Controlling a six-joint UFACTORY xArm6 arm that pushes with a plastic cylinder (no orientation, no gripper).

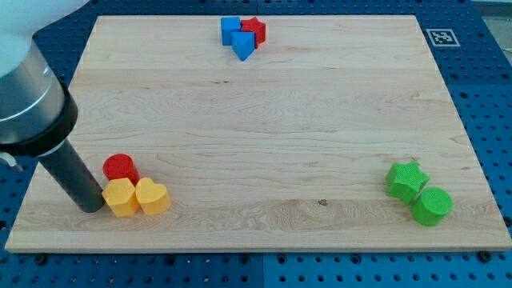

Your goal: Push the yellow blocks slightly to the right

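Two yellow blocks lie side by side near the view's bottom left of the wooden board: a yellow hexagon-like block and, touching its right side, a yellow heart. A red cylinder sits just above them, touching the hexagon-like block. My tip stands on the board right at the left side of the yellow hexagon-like block, touching or nearly touching it.
A blue cube, a blue triangle and a red star cluster at the view's top centre. A green star and a green cylinder lie at the bottom right. The board's left edge is close to my tip.
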